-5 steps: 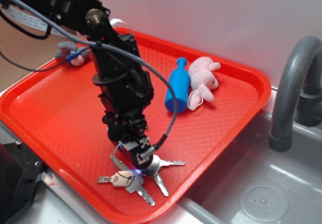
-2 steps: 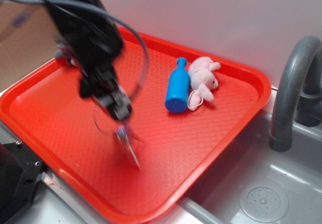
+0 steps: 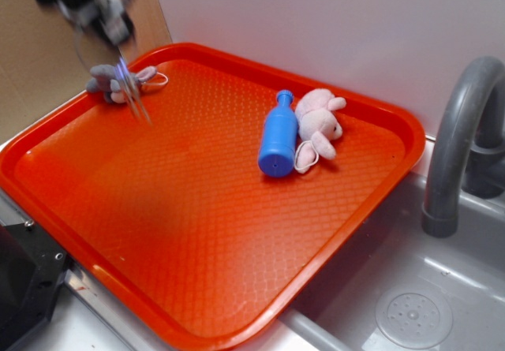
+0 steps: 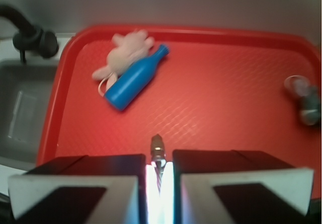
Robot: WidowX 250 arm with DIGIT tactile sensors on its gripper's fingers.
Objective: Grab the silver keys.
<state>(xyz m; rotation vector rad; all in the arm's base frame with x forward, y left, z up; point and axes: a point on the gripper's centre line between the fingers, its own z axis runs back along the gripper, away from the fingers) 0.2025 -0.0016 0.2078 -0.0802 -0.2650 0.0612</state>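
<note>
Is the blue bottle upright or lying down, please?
Lying down: the blue bottle rests on its side on the red tray, against the pink plush.

A second ago my end effector (image 3: 118,31) sat low over the small shiny silver metal keys (image 3: 132,95) at the tray's near edge; now I've lifted them to the far-left corner, dangling.

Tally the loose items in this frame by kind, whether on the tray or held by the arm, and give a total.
Plush toys: 2, a pink one and a grey one
Bottles: 1, blue bottle
Key bunches: 1, the keys, blurred, hanging from the gripper above the red tray
Total: 4
</note>
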